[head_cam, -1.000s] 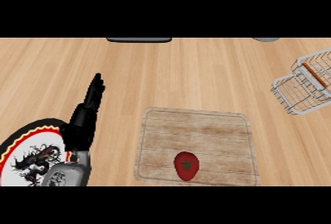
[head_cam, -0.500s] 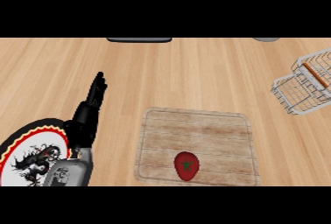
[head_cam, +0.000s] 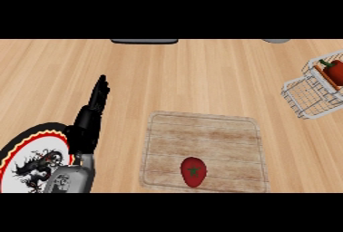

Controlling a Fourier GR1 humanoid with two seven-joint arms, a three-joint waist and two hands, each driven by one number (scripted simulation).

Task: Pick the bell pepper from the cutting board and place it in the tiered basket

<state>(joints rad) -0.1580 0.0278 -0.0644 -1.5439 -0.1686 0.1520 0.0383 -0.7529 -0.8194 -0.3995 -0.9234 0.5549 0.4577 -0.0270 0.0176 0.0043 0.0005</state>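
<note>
Left hand (head_cam: 90, 118) — straight, black | bell pepper (head_cam: 193, 171) — red, rounded | cutting board (head_cam: 204, 136) woodgrain

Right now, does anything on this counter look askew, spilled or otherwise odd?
Nothing spilled or damaged. A tomato lies on the cutting board near its front edge. The tiered basket at right holds the red, green-stemmed bell pepper.

Mid-counter (head_cam: 167, 77): cutting board (head_cam: 204, 136), bearing a tomato on its near part, just left of its middle. Left of the board, apart from it, at the near left corner: plate (head_cam: 26, 154). Over the plate's right edge, between plate and board: left hand (head_cam: 94, 113), pointing away. Far right, behind the board and well apart: tiered basket (head_cam: 308, 97), holding the bell pepper in its farther compartment.
</note>
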